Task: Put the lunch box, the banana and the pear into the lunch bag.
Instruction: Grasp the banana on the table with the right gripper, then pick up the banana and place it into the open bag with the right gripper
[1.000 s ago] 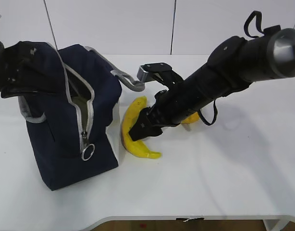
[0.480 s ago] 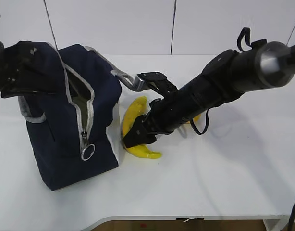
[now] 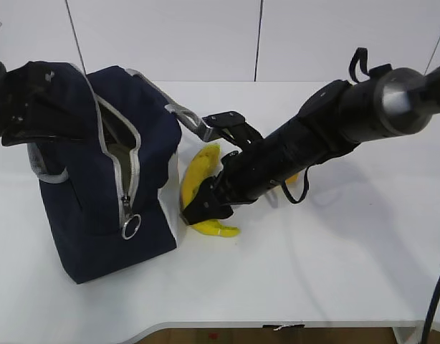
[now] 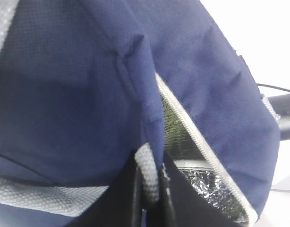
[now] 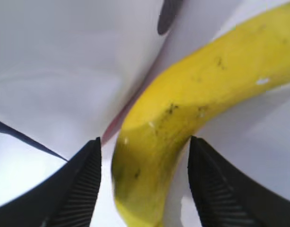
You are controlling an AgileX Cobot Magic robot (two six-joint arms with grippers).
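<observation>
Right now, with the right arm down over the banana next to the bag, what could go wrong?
The banana lies right against the lunch bag, so the right gripper, its fingers open around the fruit, may catch the fabric.

The bag's mouth gapes only narrowly where the left gripper pinches its edge; the long banana might snag there.

Place: you're looking at a lab-style robot test bench, not a home.
Surface: a bare white table [image 3: 335, 258] with a rounded front edge.
Backdrop: plain white wall panels [image 3: 170, 36] with dark seams.
Equipment: black robot arm [image 3: 327, 132] over the table.
</observation>
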